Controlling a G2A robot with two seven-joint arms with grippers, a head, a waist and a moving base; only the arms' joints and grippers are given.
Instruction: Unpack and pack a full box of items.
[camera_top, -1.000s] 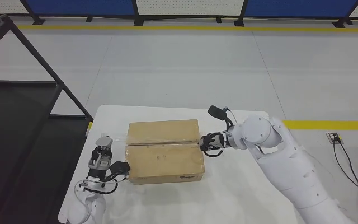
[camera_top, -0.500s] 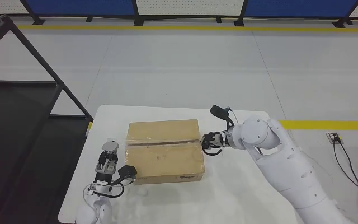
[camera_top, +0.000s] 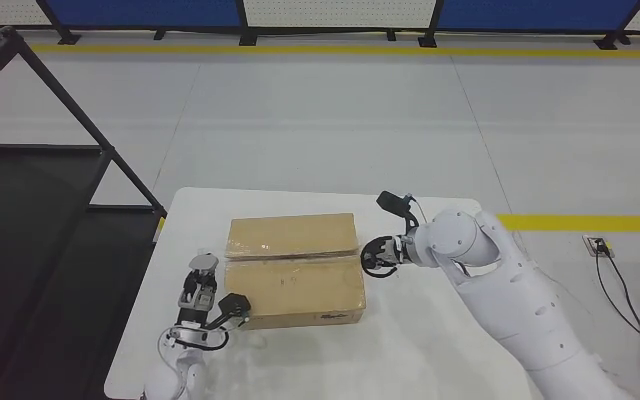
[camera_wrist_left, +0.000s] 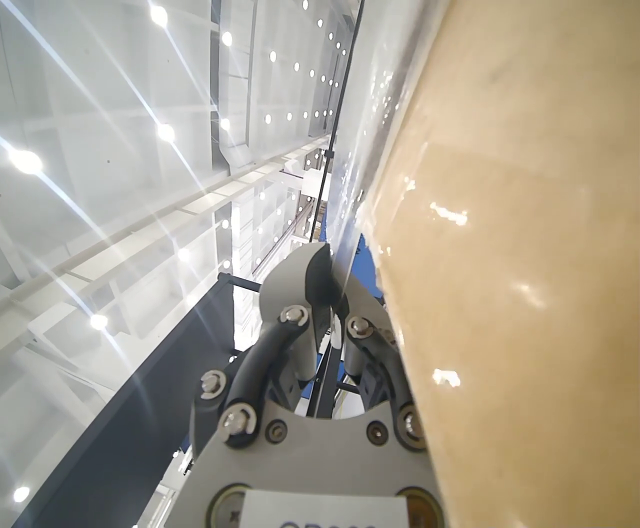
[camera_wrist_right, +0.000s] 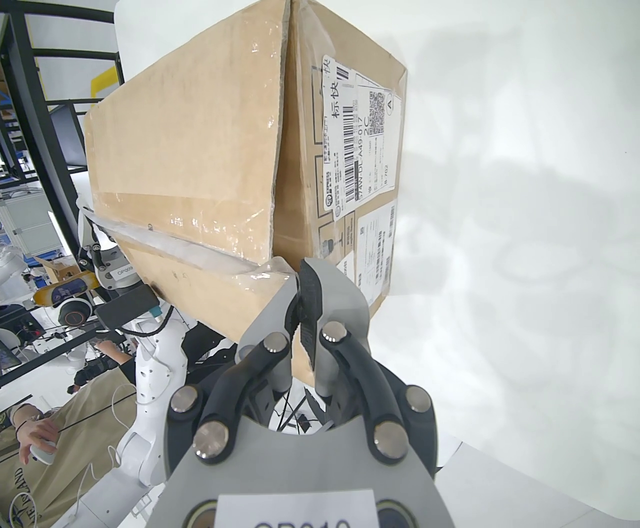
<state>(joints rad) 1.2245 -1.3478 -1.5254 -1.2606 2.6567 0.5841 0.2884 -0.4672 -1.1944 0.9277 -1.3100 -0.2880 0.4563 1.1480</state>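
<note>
A white table (camera_top: 420, 330) is standing on a pale floor, seen from above. A brown cardboard box (camera_top: 292, 270) is sitting on the table, a little left of its middle, with its top flaps lying shut and a seam running across the lid from one short end to the other. The right gripper (camera_top: 372, 257) is hovering just beside the right end of the box, level with that seam; in its own wrist view the right gripper (camera_wrist_right: 300, 295) is showing its two fingers pressed together at the box edge, right next to a crumpled end of clear tape, though whether any tape is caught between them cannot be told. The left gripper (camera_top: 202, 268) is hovering just beside the left end of the box, its fingers about level with the seam; its wrist view is showing the left gripper (camera_wrist_left: 332, 290) pinching a strip of clear tape (camera_wrist_left: 370, 115) that is rising along the cardboard wall. A white shipping label (camera_wrist_right: 357, 135) is sticking to the right end face of the box.
</note>
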